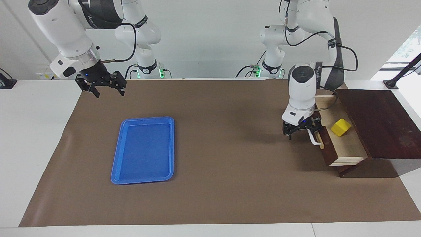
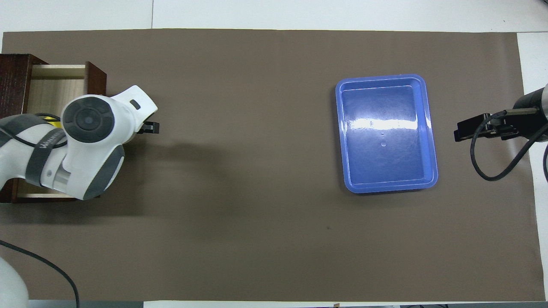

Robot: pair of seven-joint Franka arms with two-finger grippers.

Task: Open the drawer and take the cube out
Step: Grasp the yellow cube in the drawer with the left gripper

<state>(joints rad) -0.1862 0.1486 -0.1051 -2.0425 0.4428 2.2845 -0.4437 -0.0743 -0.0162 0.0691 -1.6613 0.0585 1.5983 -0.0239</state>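
Brown mat [image 1: 213,148] covering table. Blue tray [image 1: 143,150] lying toward right arm's end. Drawer [image 1: 345,144] standing pulled out, yellow cube [image 1: 340,127] sitting inside. Left gripper [image 1: 301,131] hanging at white handle [image 1: 315,138], fingers spread. Right gripper [image 1: 103,86] waiting raised, fingers spread.

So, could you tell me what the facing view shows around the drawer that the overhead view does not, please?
Only the facing view shows the whole yellow cube lying in the open drawer, the white handle with the left gripper at it, and the dark top of the box. The overhead view shows the drawer's interior farther from the robots than the left arm, which hides nearly all of the cube there. Both show the drawer pulled open, the blue tray and the right gripper waiting, raised, at its own end.
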